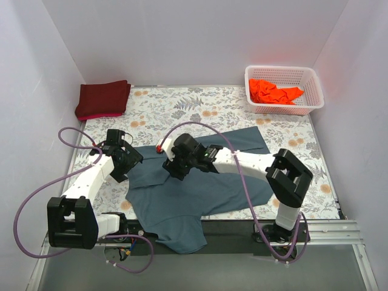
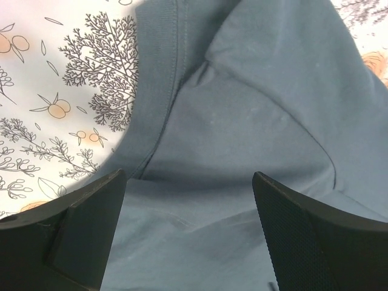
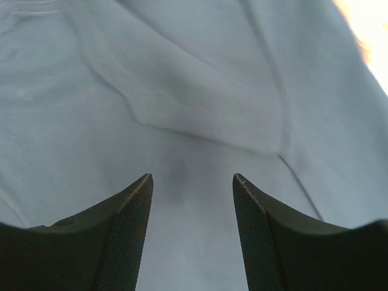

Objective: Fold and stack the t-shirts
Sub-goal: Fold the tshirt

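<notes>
The slate blue-grey t-shirt (image 1: 200,194) lies spread on the flowered table, one part hanging over the near edge. My left gripper (image 1: 125,173) is open just above the shirt's left edge; its wrist view shows the shirt (image 2: 242,109) with a seam and folds between the spread fingers (image 2: 91,224). My right gripper (image 1: 174,168) is open over the shirt's upper middle; its view shows the cloth (image 3: 194,91) between the fingers (image 3: 127,230), nothing gripped. A folded dark maroon t-shirt (image 1: 103,99) lies at the back left. A bright orange t-shirt (image 1: 274,92) is crumpled in the basket.
The white lattice basket (image 1: 284,106) stands at the back right corner. White walls close in the table on three sides. Purple cables loop beside the left arm (image 1: 36,200) and over the right arm (image 1: 242,182). Flowered tablecloth (image 1: 200,106) shows behind the shirt.
</notes>
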Robot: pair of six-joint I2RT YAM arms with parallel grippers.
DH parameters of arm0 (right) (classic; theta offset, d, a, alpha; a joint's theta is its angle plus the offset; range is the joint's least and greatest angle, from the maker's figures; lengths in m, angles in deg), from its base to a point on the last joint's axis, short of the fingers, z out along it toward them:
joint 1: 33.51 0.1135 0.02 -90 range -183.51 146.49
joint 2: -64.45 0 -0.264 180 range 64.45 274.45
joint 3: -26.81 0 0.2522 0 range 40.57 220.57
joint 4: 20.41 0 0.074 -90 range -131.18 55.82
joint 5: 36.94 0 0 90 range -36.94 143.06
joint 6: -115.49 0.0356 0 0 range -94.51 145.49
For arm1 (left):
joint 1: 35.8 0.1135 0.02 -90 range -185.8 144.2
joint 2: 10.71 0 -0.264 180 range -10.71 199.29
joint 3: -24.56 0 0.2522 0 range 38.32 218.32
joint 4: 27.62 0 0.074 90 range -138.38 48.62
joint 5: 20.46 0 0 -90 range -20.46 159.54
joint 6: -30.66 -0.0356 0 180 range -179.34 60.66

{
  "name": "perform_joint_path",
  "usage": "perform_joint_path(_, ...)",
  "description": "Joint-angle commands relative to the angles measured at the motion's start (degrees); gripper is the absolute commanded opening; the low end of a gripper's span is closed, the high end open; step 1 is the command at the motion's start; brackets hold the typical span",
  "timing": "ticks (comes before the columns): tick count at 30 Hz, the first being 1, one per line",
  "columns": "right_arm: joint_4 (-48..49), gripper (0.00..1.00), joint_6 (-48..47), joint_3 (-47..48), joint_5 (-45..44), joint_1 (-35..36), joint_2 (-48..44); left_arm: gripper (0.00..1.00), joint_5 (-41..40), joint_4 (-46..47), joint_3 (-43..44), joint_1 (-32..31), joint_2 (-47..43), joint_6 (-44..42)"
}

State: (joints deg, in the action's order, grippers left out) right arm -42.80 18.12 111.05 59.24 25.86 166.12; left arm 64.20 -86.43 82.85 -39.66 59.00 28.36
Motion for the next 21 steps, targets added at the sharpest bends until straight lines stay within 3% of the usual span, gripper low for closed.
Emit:
perform_joint_path(1,5.28,0.62,-3.08,4.22,-1.08,2.76,2.48,0.84,-1.78,1.64,-0.85,0.08,0.51,1.68)
perform_joint_path(21,6.95,0.59,-4.05,8.45,3.23,5.40,14.08,0.79,-3.80,1.64,-0.41,0.08,2.53,-0.34)
